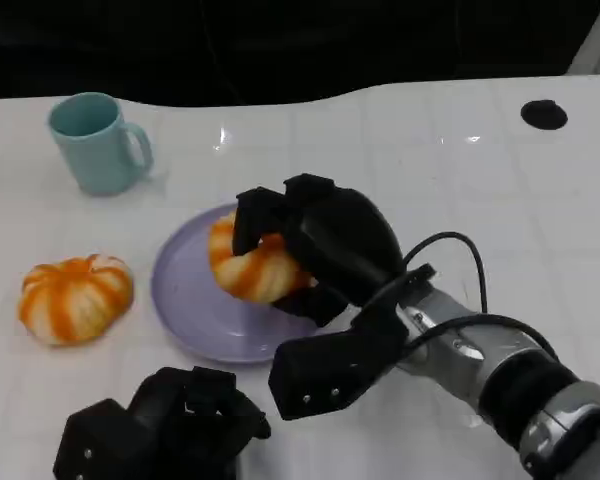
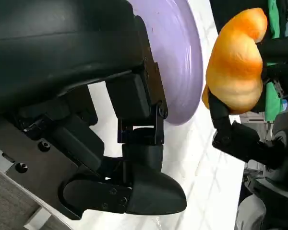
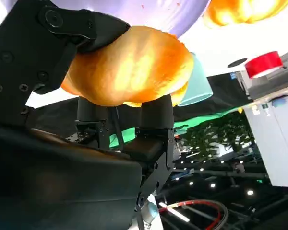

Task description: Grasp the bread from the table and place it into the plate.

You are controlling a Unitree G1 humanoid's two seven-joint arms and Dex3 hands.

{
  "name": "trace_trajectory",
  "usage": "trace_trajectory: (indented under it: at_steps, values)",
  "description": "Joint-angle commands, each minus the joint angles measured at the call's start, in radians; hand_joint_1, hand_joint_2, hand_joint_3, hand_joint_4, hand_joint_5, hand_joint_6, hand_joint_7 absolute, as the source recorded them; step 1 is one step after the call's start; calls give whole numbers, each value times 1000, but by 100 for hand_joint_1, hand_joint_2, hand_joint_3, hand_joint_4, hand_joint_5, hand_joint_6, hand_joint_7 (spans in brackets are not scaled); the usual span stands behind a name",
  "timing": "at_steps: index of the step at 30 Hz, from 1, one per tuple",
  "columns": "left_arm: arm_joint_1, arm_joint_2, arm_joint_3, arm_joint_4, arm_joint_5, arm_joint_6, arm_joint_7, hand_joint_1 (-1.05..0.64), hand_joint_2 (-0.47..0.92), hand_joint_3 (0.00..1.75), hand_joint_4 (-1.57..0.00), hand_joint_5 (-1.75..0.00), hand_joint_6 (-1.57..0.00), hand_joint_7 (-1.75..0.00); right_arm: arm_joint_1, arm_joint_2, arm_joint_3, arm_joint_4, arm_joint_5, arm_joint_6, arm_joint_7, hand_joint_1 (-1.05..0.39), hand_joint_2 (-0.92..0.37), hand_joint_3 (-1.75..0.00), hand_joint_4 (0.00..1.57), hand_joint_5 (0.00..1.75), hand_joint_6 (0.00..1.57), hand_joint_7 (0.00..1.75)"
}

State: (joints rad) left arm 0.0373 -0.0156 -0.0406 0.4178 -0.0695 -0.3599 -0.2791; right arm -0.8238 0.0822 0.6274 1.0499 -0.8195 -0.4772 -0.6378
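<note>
My right hand grips a golden, glossy bread and holds it over the lilac plate, near the plate's right half. I cannot tell whether the bread touches the plate. In the right wrist view black fingers wrap the bread from both sides, with the plate just beyond it. The left wrist view shows the bread beside the plate. My left hand lies at the table's front edge, fingers curled in and holding nothing.
An orange-and-white striped bun lies left of the plate. A teal mug stands at the back left. A small black disc sits at the far right of the white table.
</note>
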Motion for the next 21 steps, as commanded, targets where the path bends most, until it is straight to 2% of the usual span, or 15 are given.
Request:
trace_trajectory:
  at_steps: [1, 2, 3, 4, 6, 7, 9, 12, 16, 21]
  values:
    - [10, 6, 2, -16, -3, 5, 5, -105, 55, 64, -157, -120, -146, -63, -36, 15, 3, 45, 6, 1, -16, -18, -34, -113, 86, 168, 79, 139]
    - [10, 6, 3, -15, -4, 3, 4, -105, 55, 63, -157, -120, -146, -62, -38, 16, 4, 46, 6, 12, -3, -23, -46, -90, 80, 150, 83, 102]
    - [10, 6, 3, -15, -5, 3, 4, -105, 55, 63, -157, -120, -147, -62, -40, 16, 6, 45, 8, 20, 12, -25, -54, -74, 76, 136, 84, 79]
    - [10, 6, 2, -15, -3, 5, 5, -105, 55, 63, -157, -120, -147, -62, -44, 17, 9, 42, 9, 44, 53, -26, -61, -60, 72, 126, 86, 61]
    - [9, 7, 2, -16, 0, 6, 7, -105, 55, 63, -157, -120, -147, -62, -46, 18, 13, 33, 13, 77, 113, -31, -77, -30, 58, 77, 74, 21]
    - [9, 7, 2, -14, -1, 3, 5, -105, 55, 63, -157, -120, -147, -62, -47, 18, 18, 26, 11, 99, 144, -34, -81, -24, 52, 65, 69, 13]
    - [9, 5, 3, -13, -4, 3, 3, -105, 55, 62, -157, -120, -147, -62, -44, 16, 23, 5, 10, 136, 199, -46, -89, -13, 31, 42, 50, 3]
    - [9, 6, 3, -13, -4, 2, 3, -105, 55, 62, -157, -119, -147, -62, -34, 9, 26, -39, 9, 178, 260, -59, -92, -14, 14, 31, 38, 0]
    - [9, 8, 2, -16, 0, 3, 4, -105, 55, 61, -157, -119, -147, -61, -14, -3, 22, -101, 18, 209, 322, -64, -92, -15, 8, 31, 32, 0]
    - [8, 9, 4, -14, -2, 2, 2, -105, 55, 61, -157, -119, -147, -61, 9, -15, 18, -154, 24, 225, 342, -68, -92, -17, 7, 32, 27, 0]
